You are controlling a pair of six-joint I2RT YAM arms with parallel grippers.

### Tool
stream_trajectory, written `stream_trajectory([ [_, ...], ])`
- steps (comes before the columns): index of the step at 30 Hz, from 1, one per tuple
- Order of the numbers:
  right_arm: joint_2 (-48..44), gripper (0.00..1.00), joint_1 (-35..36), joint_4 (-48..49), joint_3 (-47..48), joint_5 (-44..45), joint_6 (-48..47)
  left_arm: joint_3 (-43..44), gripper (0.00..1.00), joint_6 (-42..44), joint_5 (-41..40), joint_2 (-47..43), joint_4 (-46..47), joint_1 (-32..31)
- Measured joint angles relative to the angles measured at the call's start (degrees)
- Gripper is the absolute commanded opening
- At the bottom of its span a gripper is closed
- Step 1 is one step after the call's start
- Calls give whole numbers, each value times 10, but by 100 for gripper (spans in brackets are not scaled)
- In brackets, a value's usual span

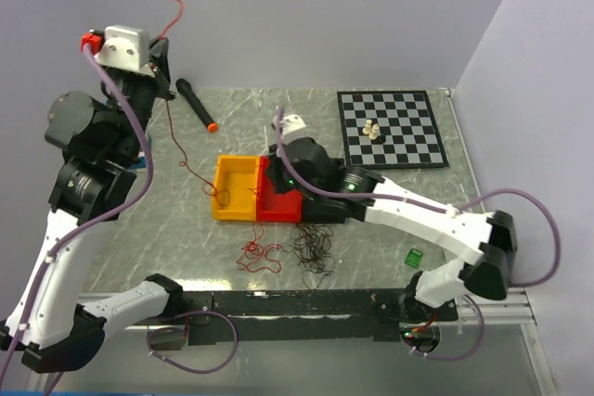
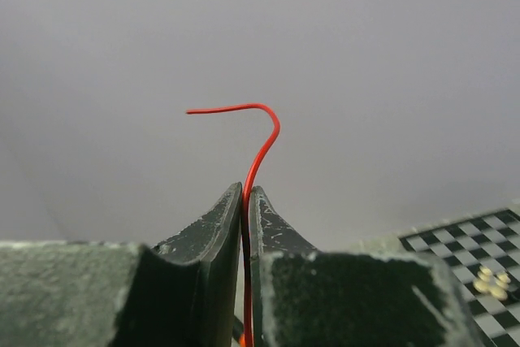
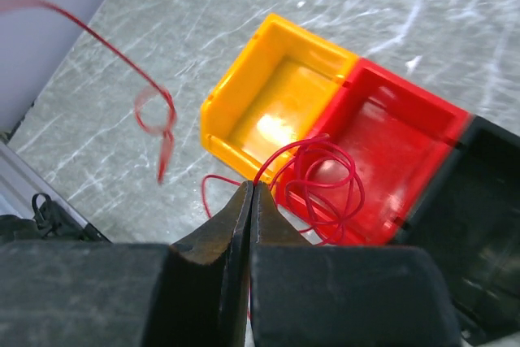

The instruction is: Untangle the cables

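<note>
Left gripper (image 2: 246, 191): clamped on a red wire (image 2: 264, 142), high over the table's (image 1: 399, 220) far left corner.
Right gripper (image 3: 250, 187): pinched together on a red coil (image 3: 321, 184) above the red bin (image 3: 406, 132).
Other cables: red tangle (image 1: 260, 255) and black tangle (image 1: 314, 248), by the near edge.

Left gripper (image 2: 246, 188) raised high, jaws clamped; right gripper (image 3: 249, 187) lower, jaws clamped.

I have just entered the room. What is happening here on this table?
The left gripper is raised high and shut on a long thin red wire, which hangs down towards the yellow plastic bin. The right gripper is shut above the red plastic bin and seems to pinch a looped red wire hanging over it. A loose red wire tangle and a black wire tangle lie on the grey table in front of the bins.
</note>
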Motion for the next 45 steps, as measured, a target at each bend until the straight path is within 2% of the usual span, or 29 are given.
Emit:
stream_trajectory([
  [6,-93,0,0,-6,-56,34,12,-70,12,-33,43,20,-3,0],
  [15,-181,0,-1,-33,-111,60,35,-125,11,-34,61,117,-4,-1],
  [23,-199,0,-9,-41,-127,66,45,-139,10,-20,62,121,21,-8],
  [26,-198,0,-13,-45,-131,64,48,-172,11,-18,62,104,24,-14],
  [37,-198,0,-32,-44,-150,45,56,-295,1,-41,76,73,-78,-39],
  [41,-198,0,-37,-44,-157,38,63,-287,1,-78,94,85,-125,-39],
  [45,-198,0,-40,-40,-159,30,66,-214,1,-122,120,126,-162,-39],
])
